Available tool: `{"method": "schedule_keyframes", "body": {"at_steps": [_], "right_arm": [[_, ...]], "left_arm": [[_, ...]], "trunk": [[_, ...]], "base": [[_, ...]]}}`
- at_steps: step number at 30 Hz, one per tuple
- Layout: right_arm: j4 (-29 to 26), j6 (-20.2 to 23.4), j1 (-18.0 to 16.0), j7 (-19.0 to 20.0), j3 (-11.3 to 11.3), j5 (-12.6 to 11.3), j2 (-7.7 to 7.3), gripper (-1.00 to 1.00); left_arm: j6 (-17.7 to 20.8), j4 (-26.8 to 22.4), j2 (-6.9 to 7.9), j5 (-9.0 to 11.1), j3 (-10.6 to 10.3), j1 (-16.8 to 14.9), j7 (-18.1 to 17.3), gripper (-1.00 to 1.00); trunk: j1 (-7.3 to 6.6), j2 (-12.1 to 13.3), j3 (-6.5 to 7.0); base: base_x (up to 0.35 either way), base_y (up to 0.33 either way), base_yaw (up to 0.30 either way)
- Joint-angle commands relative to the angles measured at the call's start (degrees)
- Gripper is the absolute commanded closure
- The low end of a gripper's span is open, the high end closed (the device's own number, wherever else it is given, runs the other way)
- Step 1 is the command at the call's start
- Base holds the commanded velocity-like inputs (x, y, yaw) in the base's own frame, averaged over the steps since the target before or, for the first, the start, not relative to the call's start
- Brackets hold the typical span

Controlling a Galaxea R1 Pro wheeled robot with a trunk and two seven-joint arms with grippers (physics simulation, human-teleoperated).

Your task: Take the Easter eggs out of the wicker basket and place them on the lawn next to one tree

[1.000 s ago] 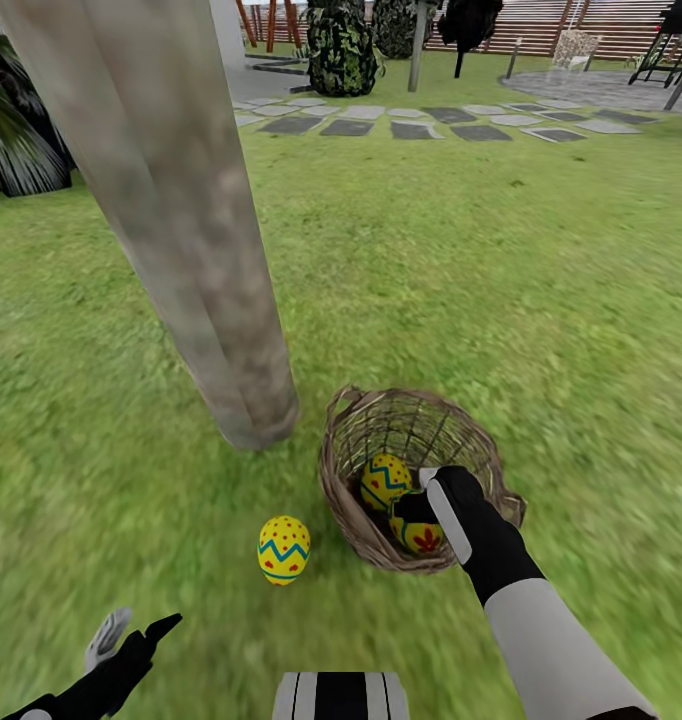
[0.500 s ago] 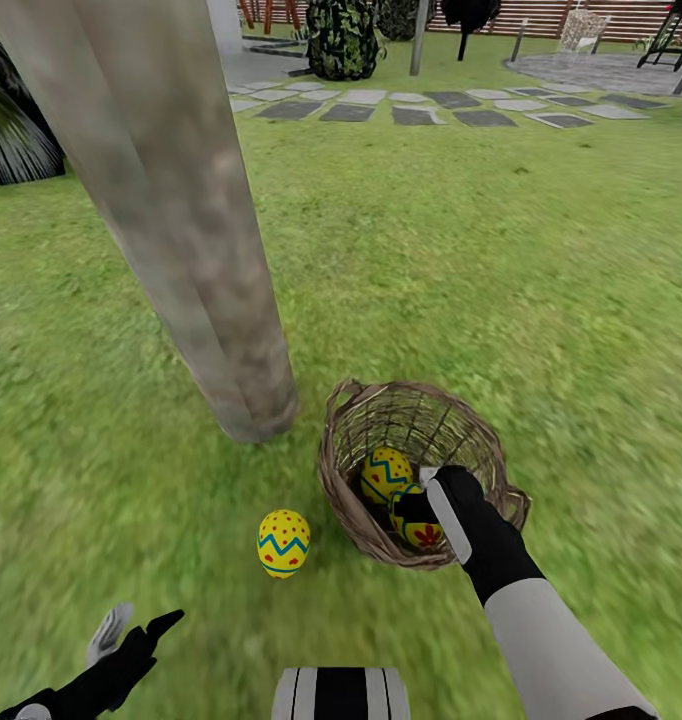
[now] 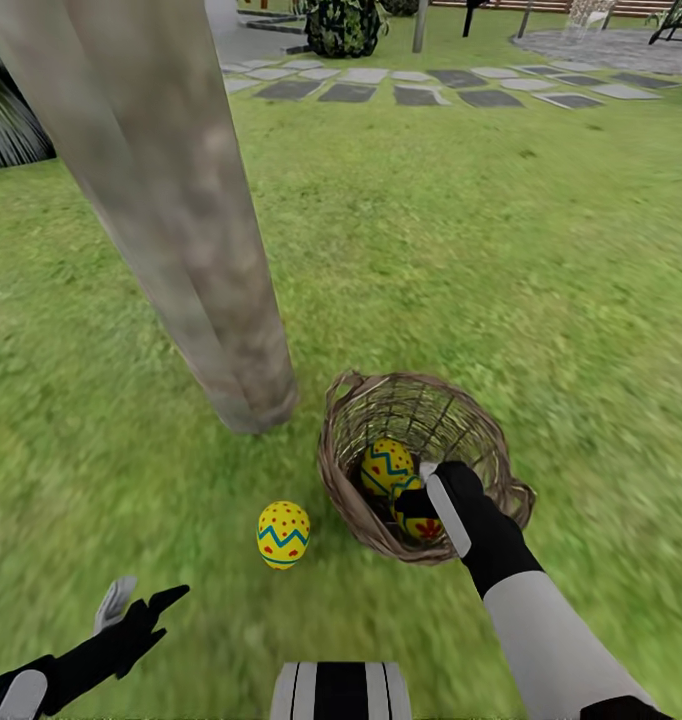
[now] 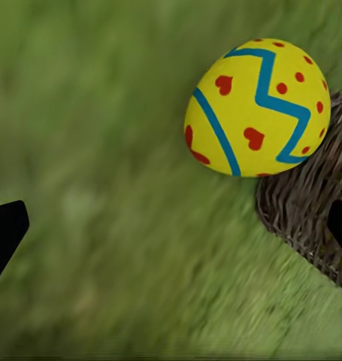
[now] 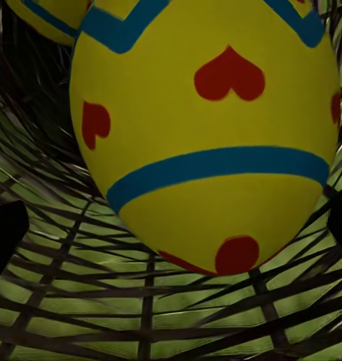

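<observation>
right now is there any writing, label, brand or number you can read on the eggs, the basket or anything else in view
None: no readable text in any view.
The Easter egg on the lawn carries only blue zigzag bands and red spots and hearts, no letters.
The egg in front of the right gripper shows the same pattern, no writing.
The wicker basket and the tree trunk bear no label.

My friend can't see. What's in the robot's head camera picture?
The right hand reaches into a wicker basket holding two yellow eggs. A third egg lies on the lawn near a tree trunk, with the left hand open nearby.
</observation>
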Motion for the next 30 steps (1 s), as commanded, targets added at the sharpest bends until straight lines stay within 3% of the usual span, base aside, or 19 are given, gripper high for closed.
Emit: {"method": "schedule_keyframes", "body": {"at_steps": [1, 20, 30], "right_arm": [[0.0, 0.1, 0.0, -0.6, 0.1, -0.6, -0.02, -1.0], [0.1, 0.1, -0.1, -0.8, 0.1, -0.3, -0.03, -1.0], [0.0, -0.5, 0.0, -1.0, 0.3, 2.7, 0.05, -1.0]], "left_arm": [[0.5, 0.0, -0.07, 0.0, 0.1, -0.1, -0.2, -1.0], [0.7, -0.1, -0.51, -0.1, -0.3, -0.4, -0.1, -1.0], [0.6, 0.0, -0.52, -0.1, -0.3, -0.4, -0.1, -1.0]], "trunk": [[0.01, 0.0, -0.27], [0.06, -0.1, -0.71], [0.06, -0.1, -0.71]], "base": [[0.0, 0.0, 0.0], [0.0, 0.0, 0.0], [0.0, 0.0, 0.0]]}}
